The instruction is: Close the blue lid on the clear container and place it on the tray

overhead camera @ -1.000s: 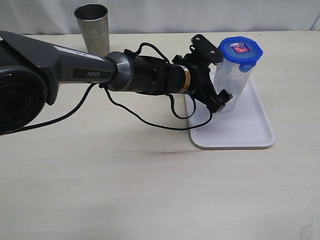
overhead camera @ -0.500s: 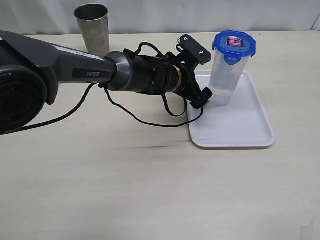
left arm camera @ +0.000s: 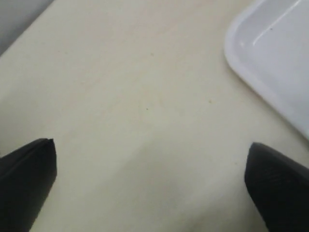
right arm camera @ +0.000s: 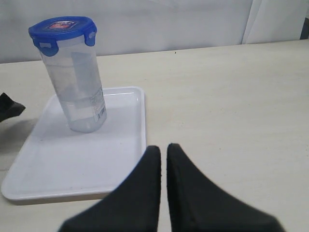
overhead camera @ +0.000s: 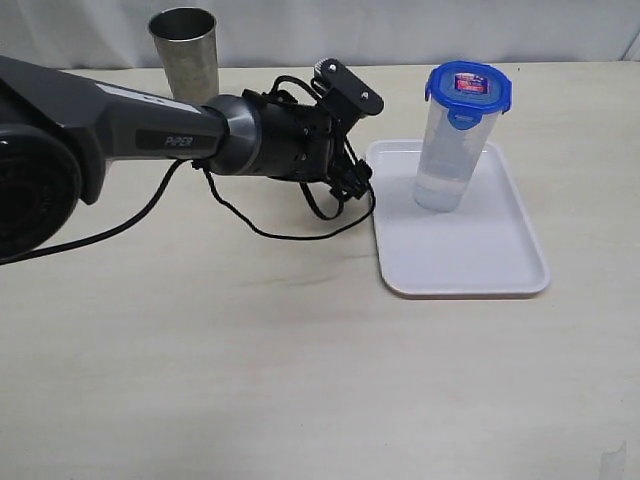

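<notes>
The left gripper (overhead camera: pixel 366 140), jaws apart and empty, sits at 9 o'clock of the clear container (overhead camera: pixel 445 150). The container stands on the tray (overhead camera: pixel 500 260), blue lid (overhead camera: pixel 468 88) fitted. The right gripper (right arm camera: pixel 163 159) has its jaws together.

— What do we have underneath it all?

— We see one wide table (overhead camera: pixel 250 380), pale cream with a faint wood grain. In the exterior view it fills everything from 3 o'clock round through 6 to 9 o'clock.

— And behind it?

— At 12 o'clock we see a white backdrop (overhead camera: pixel 400 30), cloth-like, running along the table's far edge. In the right wrist view we make out an upright fold (right arm camera: pixel 248 21) in it.

— Any marks?

— We find a small pale scuff (overhead camera: pixel 612 462) on the tabletop at 5 o'clock. In the left wrist view a grey strip (left arm camera: pixel 19 12) lies past the table's edge; we cannot tell what it is.

— The light?

— Soft and even to us, with faint shadows on the table.
</notes>
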Motion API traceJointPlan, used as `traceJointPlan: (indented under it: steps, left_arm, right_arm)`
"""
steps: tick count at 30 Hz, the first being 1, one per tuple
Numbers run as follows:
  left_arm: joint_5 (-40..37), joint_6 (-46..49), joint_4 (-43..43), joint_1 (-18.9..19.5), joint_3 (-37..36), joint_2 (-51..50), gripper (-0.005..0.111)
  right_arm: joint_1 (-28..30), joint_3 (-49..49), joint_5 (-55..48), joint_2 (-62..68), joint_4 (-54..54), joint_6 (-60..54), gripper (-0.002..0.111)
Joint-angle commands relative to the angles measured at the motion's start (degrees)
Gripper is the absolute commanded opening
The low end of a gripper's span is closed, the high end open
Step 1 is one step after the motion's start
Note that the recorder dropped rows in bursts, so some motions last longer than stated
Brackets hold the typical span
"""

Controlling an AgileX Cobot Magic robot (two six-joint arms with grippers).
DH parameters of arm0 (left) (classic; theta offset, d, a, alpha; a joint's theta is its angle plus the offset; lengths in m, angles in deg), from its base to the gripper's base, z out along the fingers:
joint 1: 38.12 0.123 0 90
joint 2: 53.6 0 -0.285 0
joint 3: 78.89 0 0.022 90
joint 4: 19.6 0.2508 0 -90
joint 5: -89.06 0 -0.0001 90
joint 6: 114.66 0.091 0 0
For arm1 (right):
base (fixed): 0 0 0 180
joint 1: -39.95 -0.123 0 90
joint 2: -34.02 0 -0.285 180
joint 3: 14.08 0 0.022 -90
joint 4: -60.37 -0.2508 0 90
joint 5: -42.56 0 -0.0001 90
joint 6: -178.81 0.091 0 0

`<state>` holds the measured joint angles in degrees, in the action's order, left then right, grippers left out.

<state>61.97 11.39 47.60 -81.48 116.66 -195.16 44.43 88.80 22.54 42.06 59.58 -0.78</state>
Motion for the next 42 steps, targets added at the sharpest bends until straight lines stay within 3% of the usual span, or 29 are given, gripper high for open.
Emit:
traceJointPlan:
  steps: [1, 8, 14, 21, 24, 34, 42]
  left_arm:
    - [-0.53, -0.36, 0.11, 0.31, -0.04, 5.12, 0.105]
    - [5.16, -9.22, -0.28, 2.82, -0.44, 13.34, 0.105]
    - [20.89, -9.22, -0.13, 5.82, -7.05, 19.82, 0.105]
    - [42.80, -9.22, -0.37, 11.89, -18.47, 27.71, 0.105]
    - [48.25, -9.22, -0.63, 14.46, -22.11, 31.00, 0.105]
    - [49.55, -8.84, -0.79, 18.67, -31.60, 42.94, 0.105]
    - [48.49, -8.84, -0.79, 18.67, -37.64, 53.84, 0.105]
  right_arm:
    - [0.21, -0.09, 0.22, -0.26, 0.02, -0.41, 0.005]
    - [0.21, -0.09, 0.22, -0.26, 0.02, -0.41, 0.005]
    - [0.21, -0.09, 0.22, -0.26, 0.02, -0.41, 0.005]
    - [0.21, -0.09, 0.22, -0.26, 0.02, -0.41, 0.005]
    - [0.21, -0.09, 0.22, -0.26, 0.02, -0.41, 0.005]
    - [0.21, -0.09, 0.22, -0.26, 0.02, -0.41, 0.005]
    - [0.21, -0.09, 0.22, -0.26, 0.02, -0.41, 0.005]
